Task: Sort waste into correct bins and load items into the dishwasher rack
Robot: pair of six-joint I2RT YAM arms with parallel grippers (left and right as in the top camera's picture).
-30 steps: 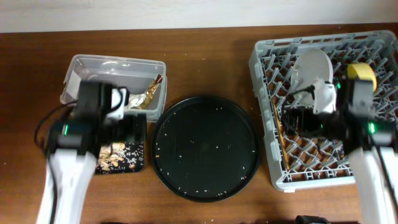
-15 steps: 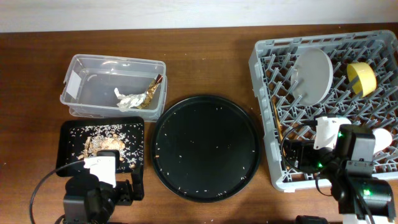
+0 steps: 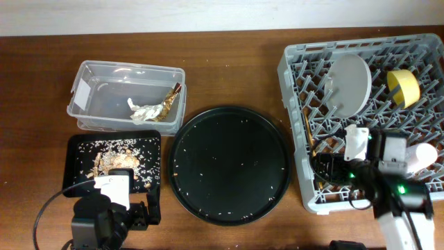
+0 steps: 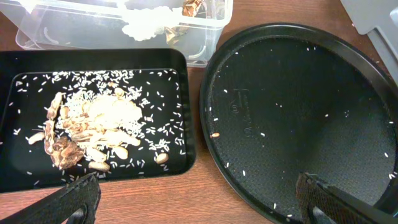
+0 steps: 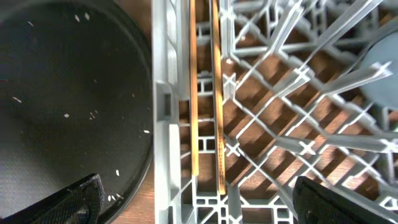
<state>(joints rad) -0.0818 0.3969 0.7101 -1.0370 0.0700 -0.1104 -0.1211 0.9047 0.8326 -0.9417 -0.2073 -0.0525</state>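
The dishwasher rack (image 3: 295, 69) at the right holds the grey plate (image 3: 349, 85), the yellow bowl (image 3: 404, 87), a pale pink cup (image 3: 422, 155) and two chopsticks (image 3: 310, 135). The chopsticks (image 5: 193, 93) lie flat along the rack's left wall (image 5: 163, 93). The clear tub (image 3: 90, 104) holds the white tissue (image 3: 144, 111) and the foil wrapper (image 3: 166, 105). The shallow black tray (image 3: 76, 149) holds the food scraps (image 4: 93, 124). My left gripper (image 4: 199, 208) is open and empty, near the front edge between the two black trays. My right gripper (image 5: 205, 205) is open and empty over the rack's front left corner. The light-blue cup is hidden.
The large round black tray (image 3: 230, 164) lies in the middle with scattered rice grains; it also shows in the left wrist view (image 4: 298, 106) and the right wrist view (image 5: 62, 93). Both arms (image 3: 104, 219) (image 3: 395, 191) reach in from the table's front edge.
The left arm has drawn back from the tub to the front edge; the right has moved a little toward the front, still over the rack. In the last half second the right arm shifted slightly; the left stayed still.
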